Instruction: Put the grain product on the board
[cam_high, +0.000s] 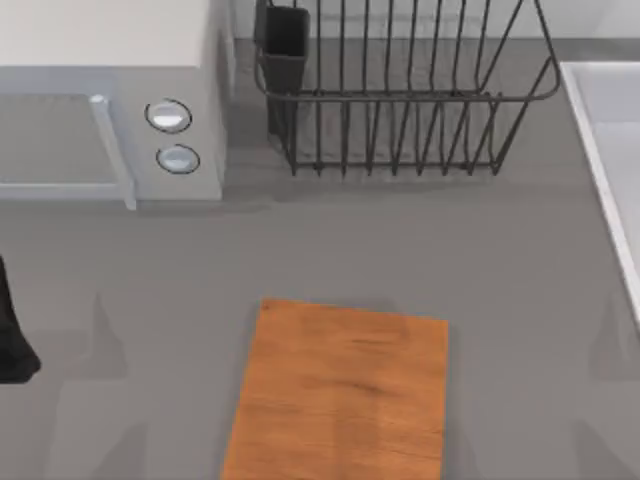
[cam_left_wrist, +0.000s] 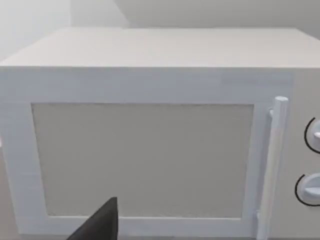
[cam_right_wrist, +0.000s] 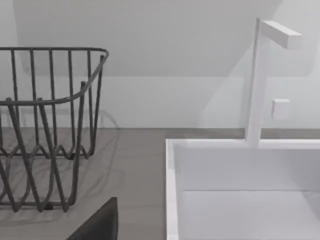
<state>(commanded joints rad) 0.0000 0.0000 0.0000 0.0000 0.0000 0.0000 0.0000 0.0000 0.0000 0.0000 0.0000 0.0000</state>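
The board (cam_high: 342, 392) is a flat orange-brown wooden rectangle lying on the grey table at the front middle, with nothing on it. The grain product is out of view. A dark part of my left arm (cam_high: 12, 335) shows at the table's left edge, well left of the board. In the left wrist view, a dark piece of my left gripper (cam_left_wrist: 100, 224) sits low in front of the microwave door (cam_left_wrist: 142, 160). A dark piece of my right gripper (cam_right_wrist: 100, 222) hangs over the table between the rack and the sink.
A white microwave (cam_high: 110, 100) with its door shut and two knobs stands at the back left. A black wire dish rack (cam_high: 400, 90) stands at the back middle. A white sink (cam_high: 615, 160) with a faucet (cam_right_wrist: 260, 80) runs along the right edge.
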